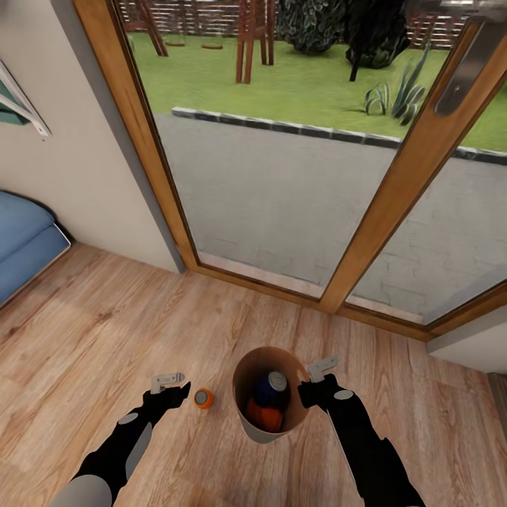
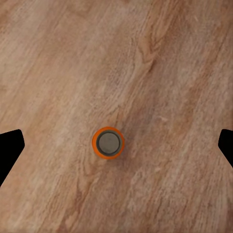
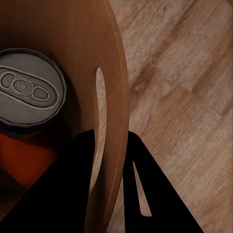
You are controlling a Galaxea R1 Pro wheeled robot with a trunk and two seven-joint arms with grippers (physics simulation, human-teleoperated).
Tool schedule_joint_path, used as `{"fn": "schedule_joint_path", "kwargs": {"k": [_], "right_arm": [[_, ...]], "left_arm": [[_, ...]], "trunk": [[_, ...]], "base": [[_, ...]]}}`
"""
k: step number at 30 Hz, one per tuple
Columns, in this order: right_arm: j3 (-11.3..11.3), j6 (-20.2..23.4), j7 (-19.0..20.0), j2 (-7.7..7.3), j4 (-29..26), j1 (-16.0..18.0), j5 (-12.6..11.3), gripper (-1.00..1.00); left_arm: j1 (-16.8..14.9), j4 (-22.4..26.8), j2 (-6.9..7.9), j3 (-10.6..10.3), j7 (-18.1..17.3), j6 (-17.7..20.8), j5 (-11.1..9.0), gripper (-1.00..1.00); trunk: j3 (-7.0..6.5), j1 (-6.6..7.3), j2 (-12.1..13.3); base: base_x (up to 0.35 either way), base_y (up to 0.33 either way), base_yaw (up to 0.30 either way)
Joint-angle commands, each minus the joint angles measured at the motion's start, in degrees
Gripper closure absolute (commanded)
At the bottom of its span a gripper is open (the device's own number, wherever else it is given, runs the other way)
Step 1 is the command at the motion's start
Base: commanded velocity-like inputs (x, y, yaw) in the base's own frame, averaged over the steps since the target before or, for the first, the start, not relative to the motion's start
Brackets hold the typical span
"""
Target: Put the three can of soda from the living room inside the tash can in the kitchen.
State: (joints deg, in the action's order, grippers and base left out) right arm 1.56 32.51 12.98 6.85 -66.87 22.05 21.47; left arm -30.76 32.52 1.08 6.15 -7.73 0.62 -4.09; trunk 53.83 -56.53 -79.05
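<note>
Right gripper (image 1: 308,386) clamped on bin (image 1: 243,415) rim – blue can (image 1: 271,386) and orange can (image 1: 262,417) inside. Left gripper (image 1: 182,394) spread wide above third can (image 1: 203,398), upright on floor (image 1: 105,317) – glass door (image 1: 282,176) beyond.

The head view looks steeply down from above both arms onto the wood plank floor (image 1: 105,338) before the glass doors (image 1: 282,176). The left wrist view faces straight down, fairly close, on the orange can (image 2: 108,142) (image 1: 203,398). The right wrist view sits very close at the bin's rim (image 3: 119,97) (image 1: 243,366), sharing the blue can (image 3: 29,90) (image 1: 271,387).
</note>
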Motion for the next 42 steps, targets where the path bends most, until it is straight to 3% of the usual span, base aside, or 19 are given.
{"fn": "schedule_joint_path", "kwargs": {"k": [1, 23, 31, 37, 42], "right_arm": [[0.0, 0.1, 0.2, 0.01, 0.0, 0.0, -0.7, 1.0], [0.2, 1.3, 0.7, 0.05, -0.6, 0.0, -0.5, 1.0], [0.5, 10.1, 1.0, 0.06, -6.1, 0.0, -0.8, 1.0], [3.8, 16.0, 1.1, 0.16, -10.1, 0.0, -1.0, 1.0], [4.6, 21.9, 1.2, 0.16, -16.1, 0.0, -1.2, 1.0]], "left_arm": [[0.0, 0.0, 0.04, 0.0, 0.0, 0.0, 0.0, -1.0], [0.0, -0.1, 0.07, 0.0, 0.0, 0.0, 0.0, -1.0], [0.0, 0.0, 0.12, -0.1, 0.0, 0.0, 0.0, -1.0], [0.0, 0.0, 0.15, -0.2, 0.0, 0.0, 0.0, -1.0], [0.0, 0.0, 0.15, -0.2, 0.0, -0.1, 0.0, -1.0]], "trunk": [[0.18, -0.22, -0.4], [4.13, -5.06, -9.2], [5.57, -6.81, -12.5], [6.65, -8.13, -14.9], [7.54, -9.23, -16.9]], "base": [[0.0, 0.0, 0.0], [0.0, 0.0, 0.0], [0.0, 0.0, 0.0], [0.0, 0.0, 0.0], [0.0, 0.0, 0.0]]}}
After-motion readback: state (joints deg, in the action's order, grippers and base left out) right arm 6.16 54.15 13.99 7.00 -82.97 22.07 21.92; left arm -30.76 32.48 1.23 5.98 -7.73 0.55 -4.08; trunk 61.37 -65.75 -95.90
